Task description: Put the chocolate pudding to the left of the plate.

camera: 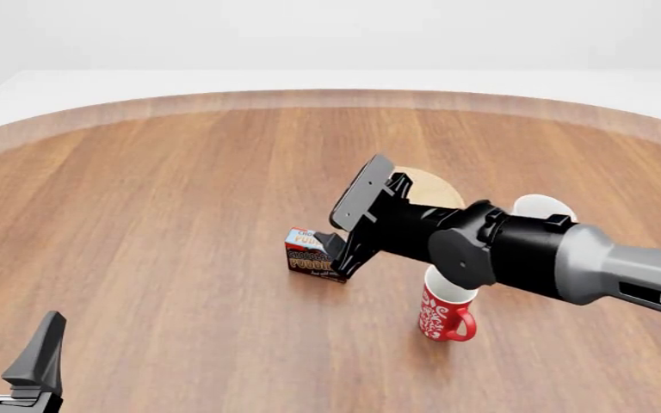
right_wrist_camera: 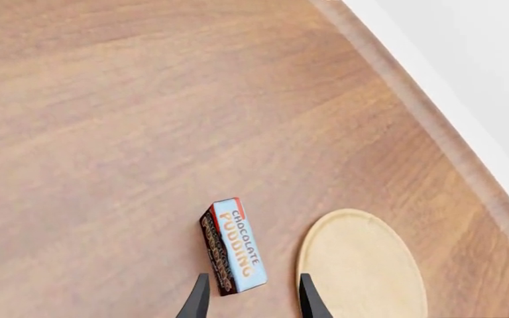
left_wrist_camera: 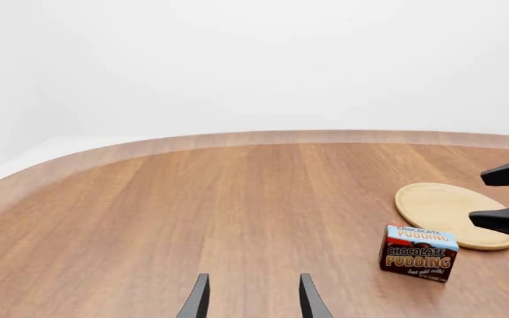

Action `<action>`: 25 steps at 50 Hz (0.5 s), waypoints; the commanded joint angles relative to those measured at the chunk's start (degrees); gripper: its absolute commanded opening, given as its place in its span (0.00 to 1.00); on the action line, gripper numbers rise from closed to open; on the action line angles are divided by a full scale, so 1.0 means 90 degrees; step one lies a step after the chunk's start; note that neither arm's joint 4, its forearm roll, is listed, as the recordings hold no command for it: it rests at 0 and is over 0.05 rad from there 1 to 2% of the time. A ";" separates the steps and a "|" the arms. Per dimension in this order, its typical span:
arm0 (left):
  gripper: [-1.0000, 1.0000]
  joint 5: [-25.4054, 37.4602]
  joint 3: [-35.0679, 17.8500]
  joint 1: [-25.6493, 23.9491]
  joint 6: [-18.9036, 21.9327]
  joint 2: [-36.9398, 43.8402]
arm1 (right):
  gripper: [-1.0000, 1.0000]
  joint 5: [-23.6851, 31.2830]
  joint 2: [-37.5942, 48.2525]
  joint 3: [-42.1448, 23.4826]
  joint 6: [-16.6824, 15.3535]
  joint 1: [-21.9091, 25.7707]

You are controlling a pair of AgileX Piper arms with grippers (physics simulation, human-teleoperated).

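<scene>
The broad wooden table (camera: 158, 215) carried the flat round light-tan wooden plate (right_wrist_camera: 360, 265), and the small dark-brown chocolate pudding carton with orange lettering (camera: 310, 255) stood just beside the plate's left edge, apart from it. By that layout the placement looked essentially done, with only the arm's retreat left. The right gripper (right_wrist_camera: 251, 296) hung above the carton, its jaws parted a little wider than the box and gripping nothing. The left gripper (camera: 7, 348) waited well apart at the near left, also open and empty.
</scene>
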 commanded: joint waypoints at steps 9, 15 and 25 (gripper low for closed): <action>1.00 0.0000 0.0000 0.0000 0.0000 0.0000 | 1.00 -0.0438 0.0670 -0.0056 0.0145 -0.0076; 1.00 0.0000 0.0000 0.0000 0.0000 0.0000 | 1.00 -0.0505 0.0878 -0.0124 0.0174 -0.0086; 1.00 0.0000 0.0000 0.0000 0.0000 0.0000 | 1.00 -0.0622 0.1062 -0.0162 0.0270 -0.0205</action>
